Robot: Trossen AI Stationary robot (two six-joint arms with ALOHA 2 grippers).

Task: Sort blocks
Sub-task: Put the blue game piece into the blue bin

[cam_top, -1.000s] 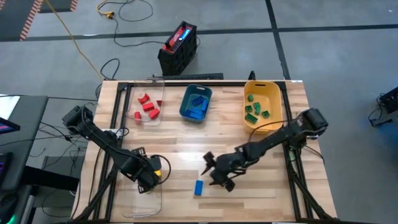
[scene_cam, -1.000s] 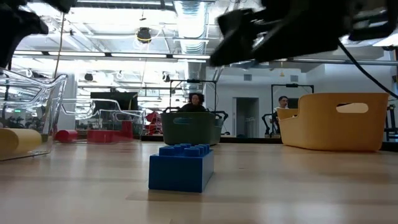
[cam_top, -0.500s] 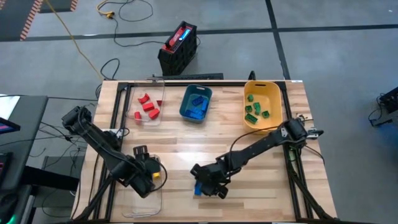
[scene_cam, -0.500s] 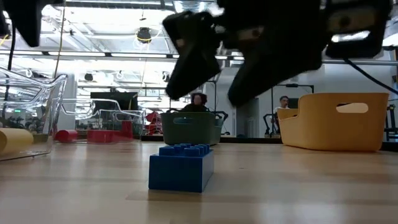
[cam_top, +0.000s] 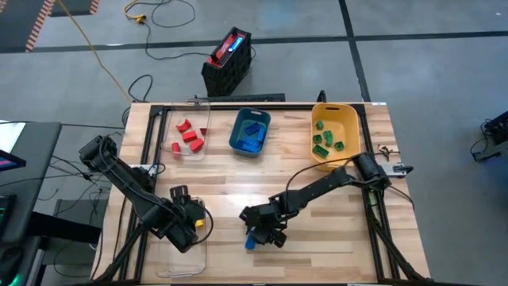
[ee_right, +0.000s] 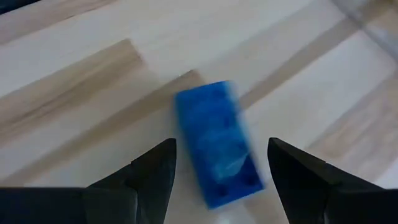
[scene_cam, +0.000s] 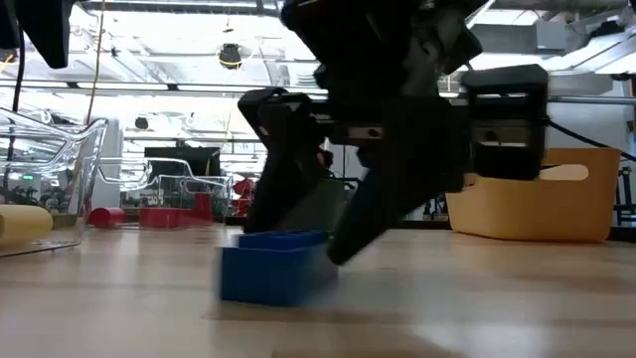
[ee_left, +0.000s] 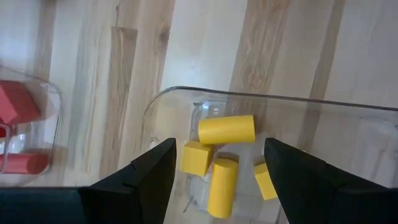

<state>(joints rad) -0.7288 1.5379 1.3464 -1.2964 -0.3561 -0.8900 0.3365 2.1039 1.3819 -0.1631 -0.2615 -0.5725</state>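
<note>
One blue block (cam_top: 250, 241) lies flat on the table near the middle of the near edge, also shown in the low view (scene_cam: 273, 268) and the right wrist view (ee_right: 214, 143). My right gripper (cam_top: 259, 232) is open and low over it, one finger on each side (scene_cam: 308, 224). My left gripper (cam_top: 189, 226) is open and hangs over the clear tray (cam_top: 184, 253) at the near left. Several yellow blocks (ee_left: 221, 146) lie in that tray. Other blocks lie sorted in containers at the far side. My right gripper comes at the blue block from above, slanting, with the block's length running between its open fingers (ee_right: 214, 186). In the low view one finger (scene_cam: 358, 224) meets the block's upper end edge (scene_cam: 326, 242). The block rests on the table and shows blurred.
Along the far side stand a clear tray with red blocks (cam_top: 189, 137), a teal bin with blue blocks (cam_top: 250, 131) and a yellow bin with green blocks (cam_top: 333, 135). Bare wood lies between them and the grippers. People show in the room beyond the table.
My right gripper has moved toward the table's left and near edge and come down over the blue block, staying open. The block has slid a little along the table in the last half second. My left gripper has risen slightly over its tray.
</note>
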